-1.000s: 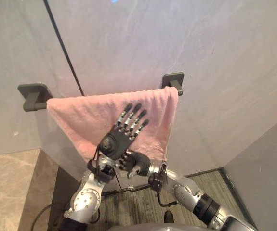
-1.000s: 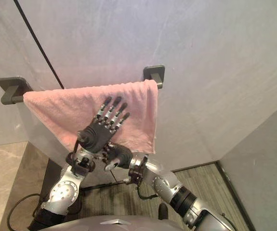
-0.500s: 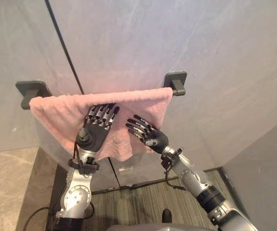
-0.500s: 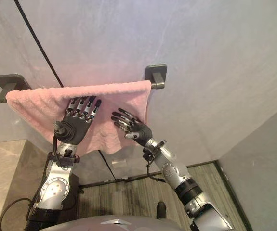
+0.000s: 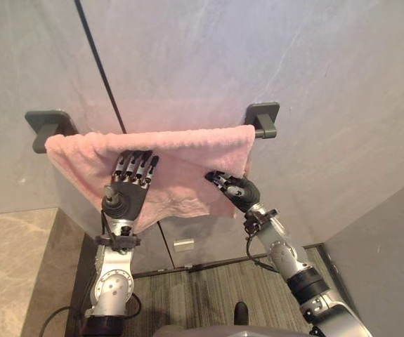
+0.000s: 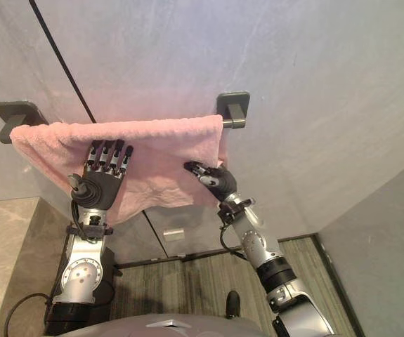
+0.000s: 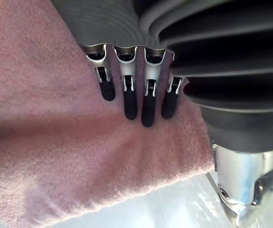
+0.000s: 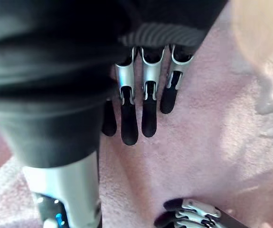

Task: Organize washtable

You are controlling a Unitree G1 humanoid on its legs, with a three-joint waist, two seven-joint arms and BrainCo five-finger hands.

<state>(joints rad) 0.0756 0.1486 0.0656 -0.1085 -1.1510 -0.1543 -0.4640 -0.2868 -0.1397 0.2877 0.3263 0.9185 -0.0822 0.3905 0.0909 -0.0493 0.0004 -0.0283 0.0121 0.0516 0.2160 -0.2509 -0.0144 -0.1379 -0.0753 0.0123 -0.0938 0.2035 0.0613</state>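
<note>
Right hand (image 5: 237, 190) shifted right — towel (image 5: 180, 151) horizontal.

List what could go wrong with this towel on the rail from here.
The left hand and right hand lie flat on the towel, gripping nothing, so a downward stroke might drag it down and off. Its lower edge hangs uneven; sideways smoothing could bunch it toward the left bracket.

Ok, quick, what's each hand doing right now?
Left hand: open, flat against the pink towel.
Right hand: open, touching the same towel.
</note>
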